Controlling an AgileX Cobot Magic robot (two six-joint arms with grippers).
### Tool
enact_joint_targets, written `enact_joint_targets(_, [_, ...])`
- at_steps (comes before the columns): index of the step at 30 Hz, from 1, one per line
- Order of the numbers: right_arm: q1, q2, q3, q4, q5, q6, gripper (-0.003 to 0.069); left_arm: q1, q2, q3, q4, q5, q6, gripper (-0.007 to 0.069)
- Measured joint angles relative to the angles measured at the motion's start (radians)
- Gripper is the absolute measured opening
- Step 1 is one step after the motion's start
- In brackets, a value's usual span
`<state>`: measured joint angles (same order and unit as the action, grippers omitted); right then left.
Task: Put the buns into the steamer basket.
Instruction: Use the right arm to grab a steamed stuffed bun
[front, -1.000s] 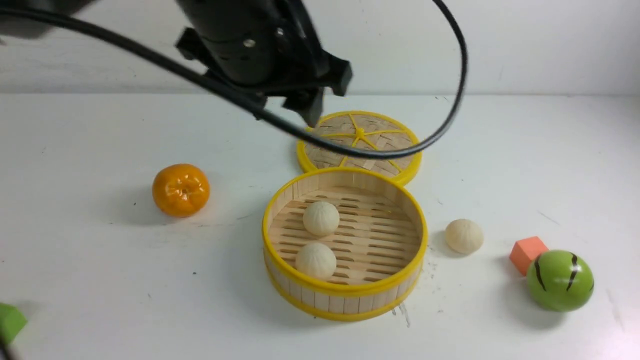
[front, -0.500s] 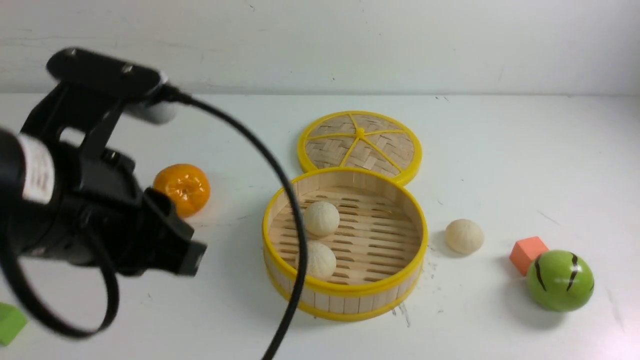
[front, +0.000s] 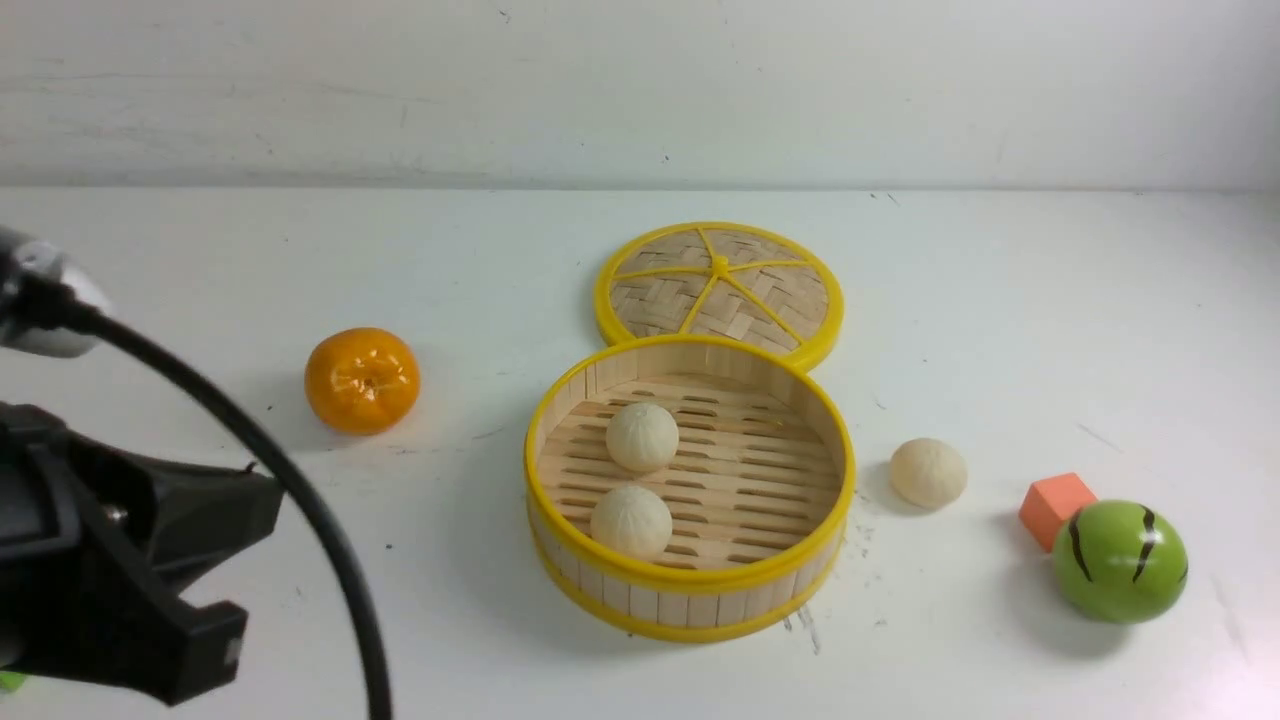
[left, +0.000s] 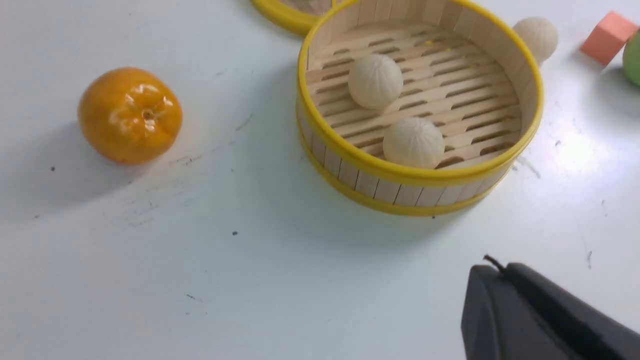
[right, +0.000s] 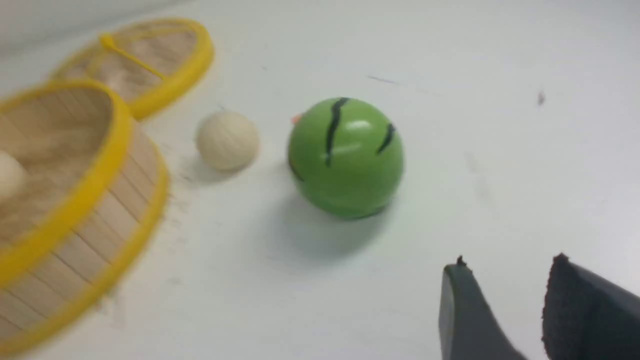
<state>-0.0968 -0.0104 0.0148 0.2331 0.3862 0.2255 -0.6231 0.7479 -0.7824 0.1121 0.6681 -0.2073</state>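
Right of basket (front: 690, 590): 3rd bun (front: 928, 472), well apart from L gripper (front: 235, 575).

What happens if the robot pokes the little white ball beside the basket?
It would probably roll: the bun is round and sits loose on the smooth, flat table. Its fine ridges may add some grip, so it looks less slippery than the glossy green ball. It is small, so likely light.

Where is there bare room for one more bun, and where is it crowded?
Free: steamer basket floor between the two buns and its right wall; table between mandarin and basket. Crowded: right of it, third bun, block, green ball.
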Motion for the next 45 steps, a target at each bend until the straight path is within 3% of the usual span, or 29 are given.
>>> enact_joint_targets(1, [0.000,0.000,0.000,0.085,0.003,0.076,0.0239,0.000,-0.010,0.000,0.000,0.001,0.000,-0.0014])
enact_joint_targets(2, [0.000,0.000,0.005,0.268,0.009,0.242,0.0239,0.000,-0.026,0.000,0.000,0.010,0.000,-0.0014])
enact_joint_targets(3, [0.000,0.000,0.007,0.333,0.009,0.305,0.0239,0.000,-0.027,0.000,0.000,0.014,0.000,-0.0014])
enact_joint_targets(6, [0.000,0.000,0.010,0.413,0.010,0.393,0.0239,0.000,-0.027,0.000,-0.001,0.027,0.000,-0.0014])
enact_joint_targets(12, [0.000,0.000,0.010,0.418,-0.054,0.408,0.0239,0.000,-0.027,0.000,-0.004,0.049,0.000,-0.0014])
enact_joint_targets(14, [0.000,0.000,0.010,0.411,-0.111,0.374,0.0239,0.000,-0.027,0.000,-0.004,0.053,0.000,-0.0014])
enact_joint_targets(17, [0.000,0.000,-0.015,0.383,-0.137,0.221,0.0229,0.000,-0.027,0.000,-0.004,0.057,0.000,-0.0014])
enact_joint_targets(21, [0.000,0.079,-0.201,0.278,-0.016,-0.086,0.0116,0.000,-0.027,0.000,-0.016,0.061,0.000,-0.0014])
enact_joint_targets(22, [0.000,0.098,-0.214,0.271,0.005,-0.103,0.0107,0.000,-0.027,0.000,-0.017,0.061,0.000,-0.0014])
enact_joint_targets(23, [0.000,0.192,-0.341,0.202,0.101,-0.252,0.0027,0.000,-0.027,0.000,-0.022,0.062,0.000,-0.0014])
enact_joint_targets(24, [0.000,0.262,-0.418,0.166,0.168,-0.331,-0.0001,0.000,-0.027,0.000,-0.023,0.062,0.000,-0.0014])
enact_joint_targets(27, [0.002,0.477,-0.620,0.093,0.360,-0.534,-0.0019,0.000,-0.027,0.000,-0.024,0.065,0.000,-0.0014])
enact_joint_targets(28, [0.001,0.492,-0.649,0.086,0.373,-0.548,-0.0020,0.000,-0.027,0.000,-0.026,0.064,0.000,-0.0014])
enact_joint_targets(30, [0.049,0.700,-0.819,0.056,0.537,-0.713,-0.0020,0.000,-0.027,0.000,-0.026,0.064,0.000,-0.0014])
enact_joint_targets(32, [0.082,0.767,-0.884,0.046,0.589,-0.755,-0.0020,0.000,-0.027,0.000,-0.026,0.065,0.000,-0.0014])
enact_joint_targets(34, [0.184,0.926,-0.994,0.015,0.656,-0.794,-0.0020,0.000,-0.027,0.000,-0.026,0.072,0.000,-0.0014])
enact_joint_targets(40, [0.325,1.214,-1.191,-0.102,0.683,-0.702,-0.0015,0.000,-0.027,0.000,-0.032,0.083,0.000,-0.0014])
enact_joint_targets(43, [0.342,1.381,-1.297,-0.087,0.680,-0.680,0.0028,0.000,-0.027,0.000,-0.046,0.084,0.000,-0.0014])
enact_joint_targets(45, [0.342,1.472,-1.349,-0.049,0.673,-0.674,0.0099,0.000,-0.027,0.000,-0.055,0.084,0.000,-0.0014])
